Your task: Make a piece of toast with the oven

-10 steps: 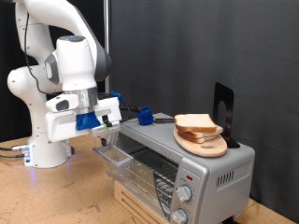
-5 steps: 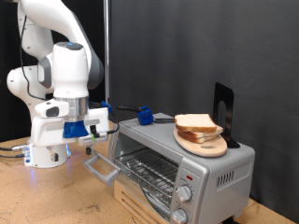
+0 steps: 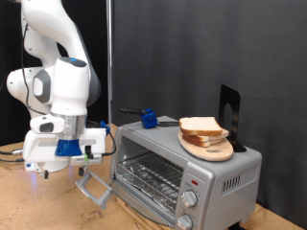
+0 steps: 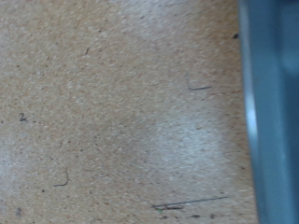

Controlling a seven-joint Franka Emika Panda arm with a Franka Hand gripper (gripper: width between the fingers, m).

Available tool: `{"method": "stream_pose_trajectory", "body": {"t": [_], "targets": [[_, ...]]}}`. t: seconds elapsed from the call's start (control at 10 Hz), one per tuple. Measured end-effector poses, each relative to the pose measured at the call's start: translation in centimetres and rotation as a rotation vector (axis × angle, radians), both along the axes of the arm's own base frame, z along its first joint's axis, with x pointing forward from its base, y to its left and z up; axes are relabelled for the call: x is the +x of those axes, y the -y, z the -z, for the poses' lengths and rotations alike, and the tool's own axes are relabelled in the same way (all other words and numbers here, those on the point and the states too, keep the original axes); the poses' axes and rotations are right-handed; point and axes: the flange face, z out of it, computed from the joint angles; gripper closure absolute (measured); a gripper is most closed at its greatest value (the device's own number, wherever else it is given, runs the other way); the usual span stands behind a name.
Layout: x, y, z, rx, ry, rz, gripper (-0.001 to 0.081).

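Observation:
The silver-grey oven (image 3: 197, 165) stands at the exterior view's right, its glass door (image 3: 94, 186) swung down and open so the wire rack (image 3: 152, 176) shows inside. Two pale bread slices (image 3: 202, 126) lie stacked on a round wooden plate (image 3: 213, 149) on the oven's roof; the top one is the piece of toast. My gripper (image 3: 88, 153) hangs low to the left of the oven, just above the open door's outer edge, and I see nothing held in it. The wrist view shows no fingers, only the chipboard tabletop (image 4: 112, 112) and a blurred grey-blue band (image 4: 273, 112).
The robot's white base (image 3: 43, 153) stands at the left on the chipboard table (image 3: 38, 206). A blue clamp (image 3: 149, 119) sits on the oven's roof. A black stand (image 3: 228, 115) rises at the oven's back right. Two knobs (image 3: 189, 203) are on the oven's front panel.
My gripper has moved left and down, away from the oven front. The oven door has swung from half open to wider open.

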Motion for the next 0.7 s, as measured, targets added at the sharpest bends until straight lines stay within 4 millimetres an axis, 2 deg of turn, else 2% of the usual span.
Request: {"method": "stream_pose_trajectory", "body": {"t": [0.3, 0.7], "targets": [[0.3, 1.0, 2.4, -0.055, 0.015, -0.017, 0.0124], [1.6, 1.9, 7.2, -0.125, -0.022, 0.069, 0.0124]]}}
